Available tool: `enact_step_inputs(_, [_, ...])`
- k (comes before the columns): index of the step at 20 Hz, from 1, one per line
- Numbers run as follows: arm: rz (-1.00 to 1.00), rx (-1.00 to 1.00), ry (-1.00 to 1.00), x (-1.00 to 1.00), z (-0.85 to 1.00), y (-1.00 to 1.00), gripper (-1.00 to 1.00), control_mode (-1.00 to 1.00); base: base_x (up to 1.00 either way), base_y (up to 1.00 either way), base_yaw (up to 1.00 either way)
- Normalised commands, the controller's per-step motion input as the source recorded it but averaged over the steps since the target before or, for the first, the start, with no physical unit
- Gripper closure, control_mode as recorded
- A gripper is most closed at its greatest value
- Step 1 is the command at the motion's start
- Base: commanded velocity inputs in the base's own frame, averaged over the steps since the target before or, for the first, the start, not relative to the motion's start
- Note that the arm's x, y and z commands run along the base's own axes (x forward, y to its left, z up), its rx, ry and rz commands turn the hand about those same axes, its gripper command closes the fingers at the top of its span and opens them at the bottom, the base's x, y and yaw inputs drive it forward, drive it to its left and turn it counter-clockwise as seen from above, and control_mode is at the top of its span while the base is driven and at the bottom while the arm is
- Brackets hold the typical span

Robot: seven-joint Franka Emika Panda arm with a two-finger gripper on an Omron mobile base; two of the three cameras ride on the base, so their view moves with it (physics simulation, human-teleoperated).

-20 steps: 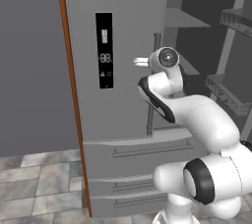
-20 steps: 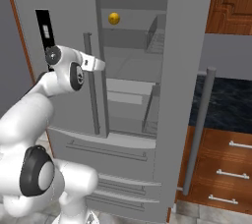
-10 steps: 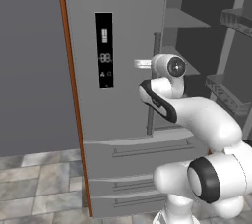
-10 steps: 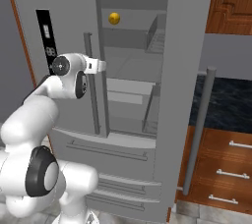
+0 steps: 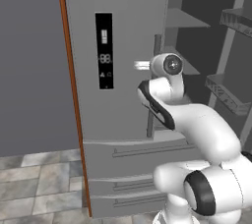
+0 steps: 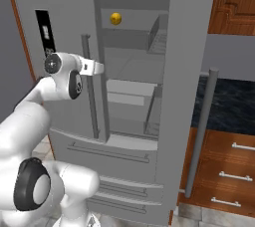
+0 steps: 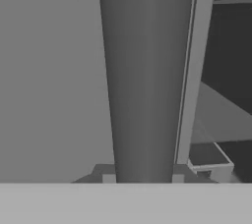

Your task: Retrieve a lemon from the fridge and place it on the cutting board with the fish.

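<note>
While I look along the hand, this is what I have:
Jaws: I cannot tell how they stand; the fingertips are hidden and the vertical bar handle (image 7: 145, 78) sits right in front of the camera.
Gripper (image 6: 97, 67): level with the handle on the fridge's (image 5: 125, 120) slightly open left door, close against that bar.
Right door (image 6: 184, 71): swung open, grey shelves showing inside.
Lemon (image 6: 116, 19): on an upper shelf inside, well above the hand.
Display panel (image 5: 104, 51): black, on the left door, left of the wrist.
</note>
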Motion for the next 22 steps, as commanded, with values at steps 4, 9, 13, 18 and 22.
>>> enact_step_inputs(4, [-0.20, 0.00, 0.03, -0.90, 0.08, 0.51, 1.00, -1.00, 0.00, 0.00, 0.00])
enact_step_inputs(9, [-0.25, 0.00, 0.22, -0.94, 0.00, 0.75, 1.00, -1.00, 0.00, 0.00, 0.00])
enact_step_inputs(13, [-0.30, 0.00, 0.26, -0.96, 0.00, 0.91, 1.00, -1.00, 0.00, 0.00, 0.00])
enact_step_inputs(18, [-0.31, -0.03, 0.28, -0.91, -0.04, 0.97, 1.00, -1.00, 0.00, 0.00, 0.00])
enact_step_inputs(22, [-0.26, -0.07, 0.18, -0.64, -0.09, 0.87, 1.00, -1.00, 0.00, 0.00, 0.00])
